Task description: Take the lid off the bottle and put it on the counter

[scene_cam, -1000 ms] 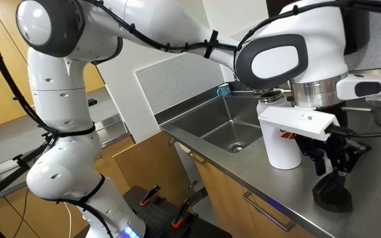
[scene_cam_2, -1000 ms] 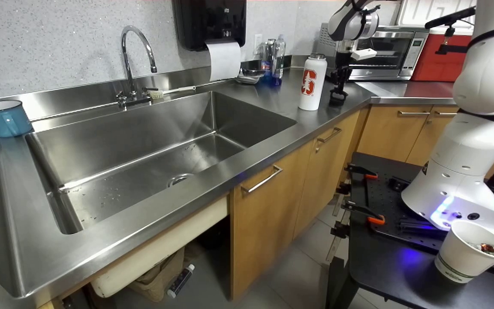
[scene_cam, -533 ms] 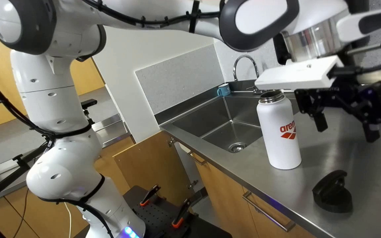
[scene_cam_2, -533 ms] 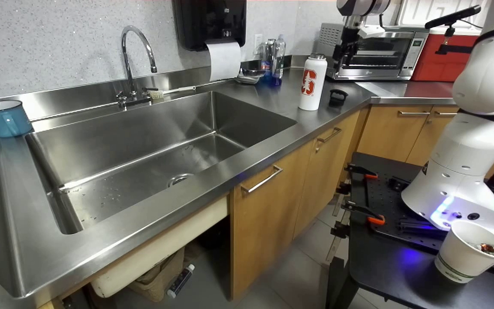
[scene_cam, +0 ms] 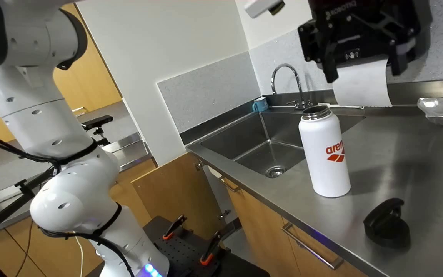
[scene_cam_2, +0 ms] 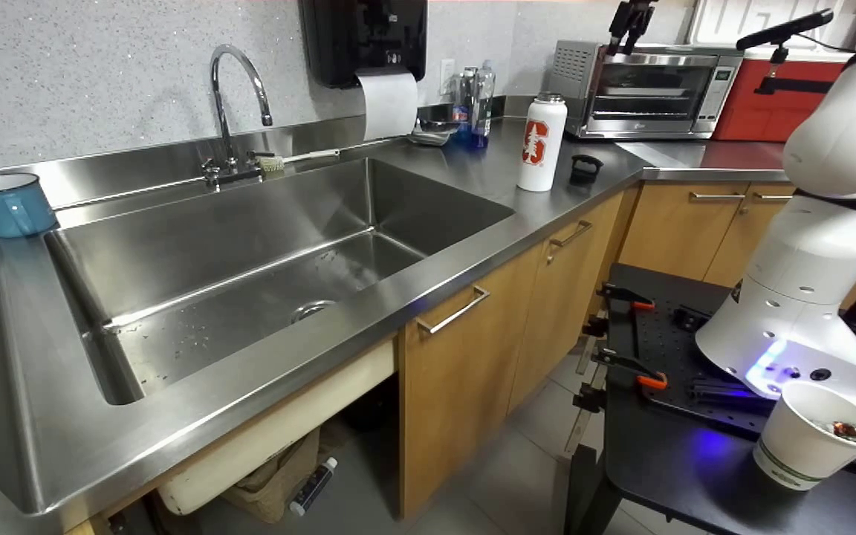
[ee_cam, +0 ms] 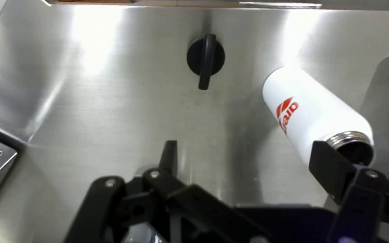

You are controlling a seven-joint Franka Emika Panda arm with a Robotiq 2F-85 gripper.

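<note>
Seems done setting black screw cap (scene_cam: 387, 227) near front edge of surface (scene_cam: 440, 234); with tool (scene_cam: 365, 75) spread, unladen, likely needs only retreat.

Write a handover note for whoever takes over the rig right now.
Gripper: fingers spread apart, holding nothing, above the counter.
Bottle: upright, uncapped, on the counter beside the sink.
Lid: resting on the counter near the bottle, not touching it.
Done: lid off and set down.
Remaining: apparently nothing; I'd only suggest backing away.
</note>
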